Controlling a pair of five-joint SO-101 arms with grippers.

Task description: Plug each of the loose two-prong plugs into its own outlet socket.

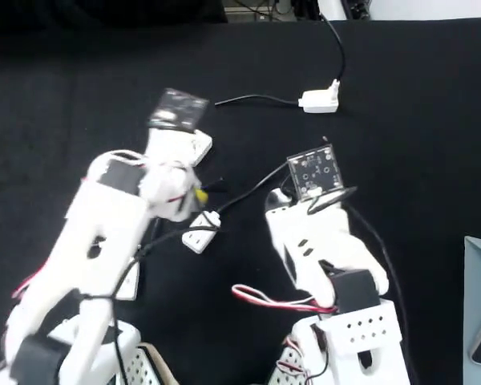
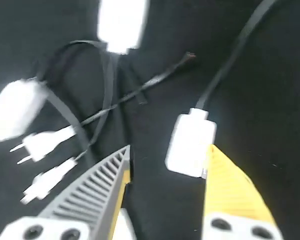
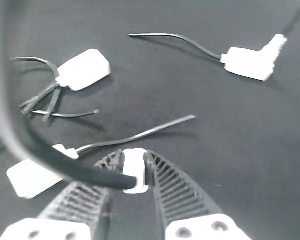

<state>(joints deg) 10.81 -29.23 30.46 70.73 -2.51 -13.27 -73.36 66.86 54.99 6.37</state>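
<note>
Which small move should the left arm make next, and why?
Probably lower the left hand toward the white outlet block: the hand is open, and the block lies on the table below its fingers, nearer the yellow one. The right hand is shut on a white plug, so a steadied block would likely help insertion.

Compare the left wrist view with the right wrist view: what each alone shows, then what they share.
Left wrist view adds two loose plugs with prongs visible. Right wrist view adds a small white piece clamped between its jaws and a socket with a plug already in. Shared: the black table and white socket blocks.
</note>
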